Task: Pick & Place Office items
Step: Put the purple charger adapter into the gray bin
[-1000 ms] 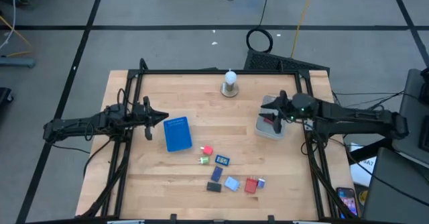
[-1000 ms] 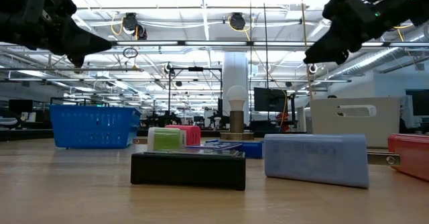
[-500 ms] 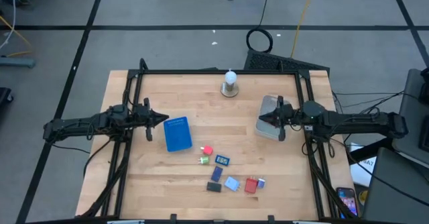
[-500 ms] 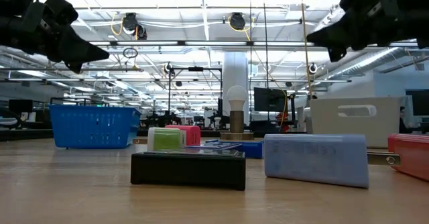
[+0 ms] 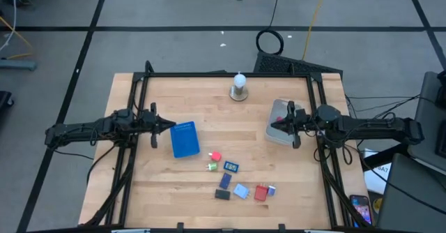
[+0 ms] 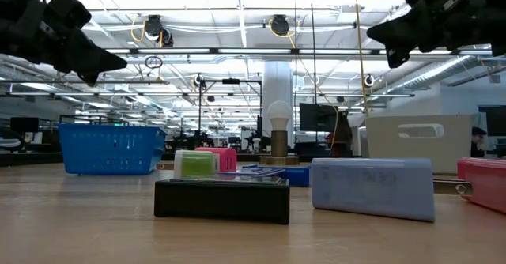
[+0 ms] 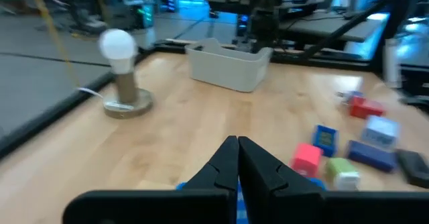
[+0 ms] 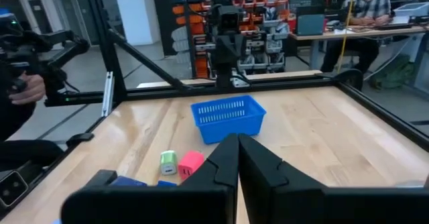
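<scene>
Both arms hover above the surface (image 5: 160,184) with nothing in hand. The left gripper (image 5: 170,125) sits at the left of the high view, just beside the blue basket (image 5: 185,139), its jaws pressed together and empty. The right gripper (image 5: 277,126) hangs over the grey bin (image 5: 279,137) at centre right, jaws likewise closed and empty; a red piece (image 5: 281,120) seems to lie in that bin.

The office items (image 5: 237,178) lie scattered in the lower middle of the high view: pink, green, blue, black and red pieces close together.

This looks like the gap between picks. Next, one arm must open its jaws, travel to the cluster and single out one piece without nudging its neighbours.
</scene>
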